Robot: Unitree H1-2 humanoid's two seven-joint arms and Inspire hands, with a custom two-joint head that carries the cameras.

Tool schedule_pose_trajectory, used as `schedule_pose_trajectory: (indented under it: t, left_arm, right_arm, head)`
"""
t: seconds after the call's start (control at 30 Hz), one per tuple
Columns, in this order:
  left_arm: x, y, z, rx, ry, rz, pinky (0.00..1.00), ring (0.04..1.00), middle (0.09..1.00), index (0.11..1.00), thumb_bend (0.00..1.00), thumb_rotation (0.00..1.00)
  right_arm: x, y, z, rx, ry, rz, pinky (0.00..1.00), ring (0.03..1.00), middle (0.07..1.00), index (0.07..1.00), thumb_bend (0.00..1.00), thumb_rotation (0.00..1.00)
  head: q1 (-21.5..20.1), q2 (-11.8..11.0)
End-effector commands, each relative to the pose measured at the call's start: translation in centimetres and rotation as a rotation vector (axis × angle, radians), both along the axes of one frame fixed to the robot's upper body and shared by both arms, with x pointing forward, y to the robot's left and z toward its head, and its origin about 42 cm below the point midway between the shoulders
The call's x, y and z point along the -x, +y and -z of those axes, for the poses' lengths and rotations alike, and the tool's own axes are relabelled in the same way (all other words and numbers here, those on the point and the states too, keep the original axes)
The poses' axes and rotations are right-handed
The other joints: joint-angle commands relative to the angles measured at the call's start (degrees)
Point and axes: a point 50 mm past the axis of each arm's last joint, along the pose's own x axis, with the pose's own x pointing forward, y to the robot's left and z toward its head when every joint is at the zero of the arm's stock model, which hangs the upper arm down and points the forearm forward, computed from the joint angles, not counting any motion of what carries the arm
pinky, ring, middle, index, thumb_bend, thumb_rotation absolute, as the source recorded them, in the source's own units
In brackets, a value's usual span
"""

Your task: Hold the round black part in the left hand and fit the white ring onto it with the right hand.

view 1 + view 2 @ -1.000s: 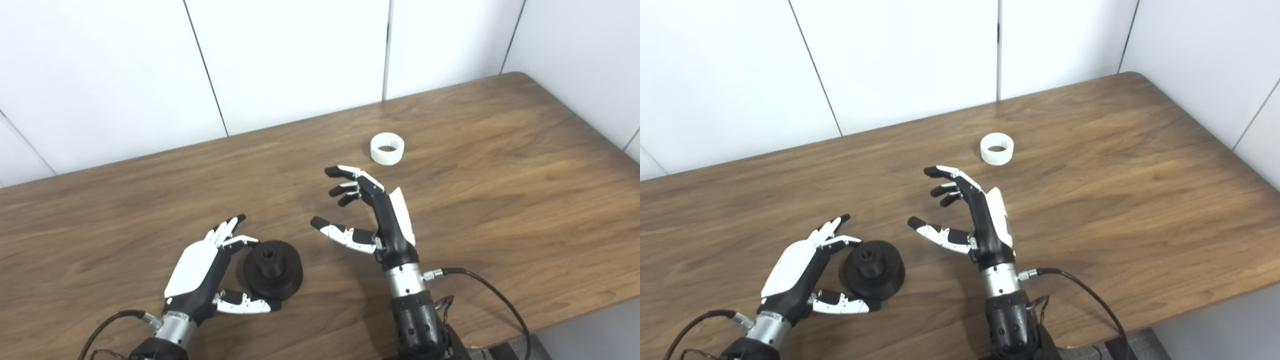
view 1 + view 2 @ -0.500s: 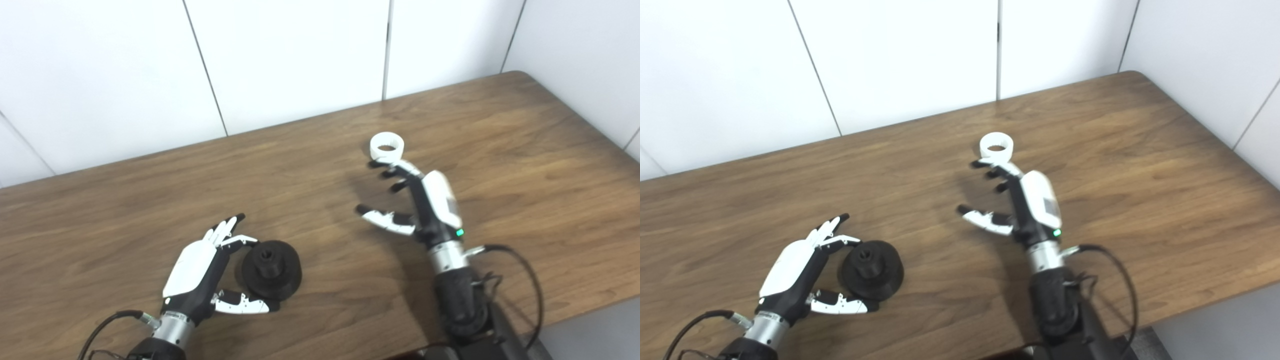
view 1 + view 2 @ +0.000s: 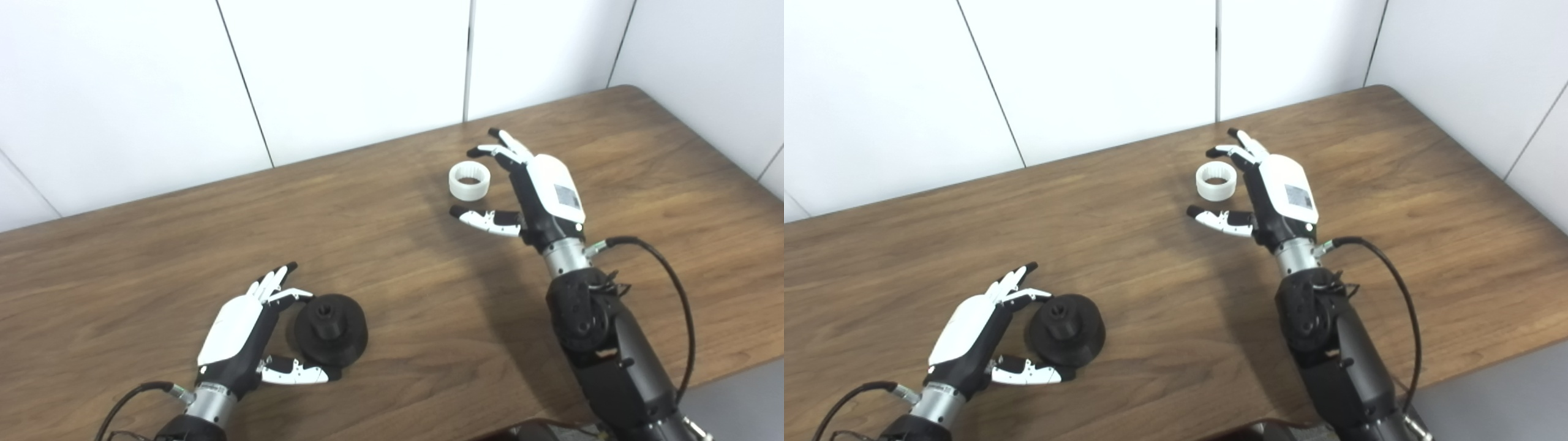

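Note:
The round black part (image 3: 331,328) lies flat on the wooden table (image 3: 153,257), its raised hub pointing up. My left hand (image 3: 242,334) is open around its left side, fingers behind it and thumb in front, fingertips touching or nearly touching its rim. The white ring (image 3: 470,180) rests on the table farther back. My right hand (image 3: 536,190) is open just right of the ring, with its fingers curving behind the ring and its thumb stretched out in front. I cannot tell whether any finger touches the ring.
White wall panels (image 3: 343,67) rise behind the table's far edge. The table's rounded right corner (image 3: 637,92) is near the right hand. A black cable (image 3: 674,288) loops off the right wrist. The front edge runs along the lower right.
My right hand has reached forward and to the right, from the table's middle to beside the white ring, now cupping it. The left hand and black part stayed in place. The camera shifted slightly.

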Motion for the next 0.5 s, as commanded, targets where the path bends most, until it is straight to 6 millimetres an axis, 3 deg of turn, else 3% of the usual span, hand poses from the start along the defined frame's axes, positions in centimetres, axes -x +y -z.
schedule_pose_trajectory:
  t: [0.0, 0.23, 0.47]
  left_arm:
    - [-0.6, -0.1, -0.3, -0.021, -0.02, 0.001, 1.0, 1.0, 1.0, 0.648, 1.0, 0.3]
    - [-0.6, 0.0, -0.4, -0.029, -0.02, -0.001, 1.0, 1.0, 1.0, 0.648, 1.0, 0.3]
    - [-0.5, -0.1, -0.5, -0.02, -0.017, 0.001, 1.0, 1.0, 1.0, 0.646, 1.0, 0.3]
  right_arm:
    - [-1.7, -0.6, -2.8, 0.049, -0.046, 0.026, 0.89, 0.996, 0.996, 0.81, 0.77, 0.43]
    - [-4.0, -1.7, -3.5, 0.105, 0.065, 0.031, 0.99, 1.0, 1.0, 0.896, 0.89, 0.53]
    - [-6.1, -1.8, -3.3, 0.15, 0.148, 0.031, 1.0, 1.0, 1.0, 0.919, 1.0, 0.68]
  head:
    - [-0.01, 0.08]
    - [0.29, 0.18]
    - [0.75, 0.44]
